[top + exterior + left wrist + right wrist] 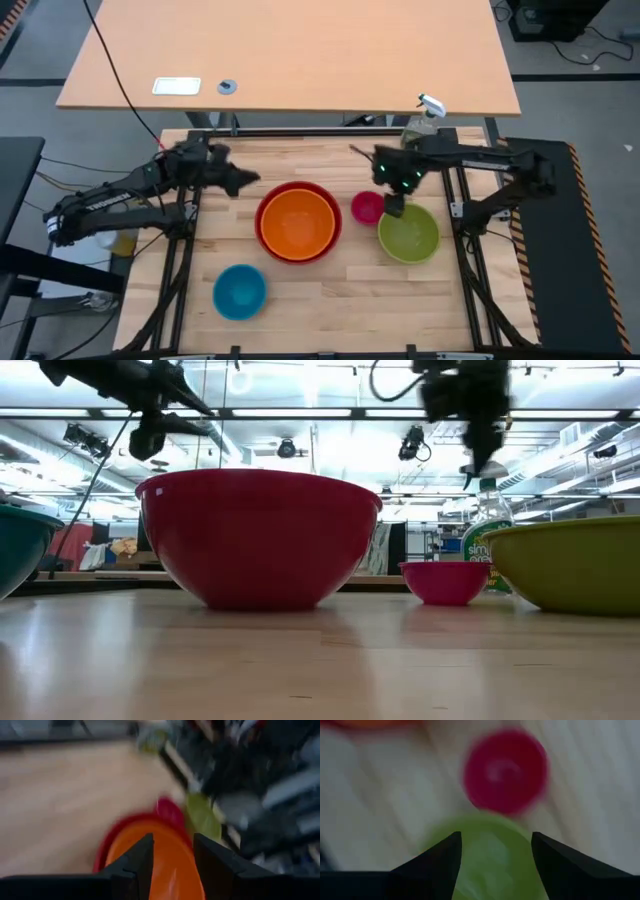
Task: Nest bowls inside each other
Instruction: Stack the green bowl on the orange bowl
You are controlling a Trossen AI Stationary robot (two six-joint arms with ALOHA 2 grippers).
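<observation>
The orange bowl sits nested in the red bowl at the table's middle. To their right, the small pink bowl and the lime green bowl stand on the table side by side. The blue bowl stands alone toward the near left. My right gripper hangs open, pointing down, above the green bowl's far left rim and clear of it, with the pink bowl just beyond. My left gripper is open in the air, left of the red bowl's far rim.
A clear spray bottle stands at the table's far right corner, behind my right arm. A second, bare desk lies beyond the far edge. Black frame rails run along both sides of the table. There is bare wood between the blue and green bowls.
</observation>
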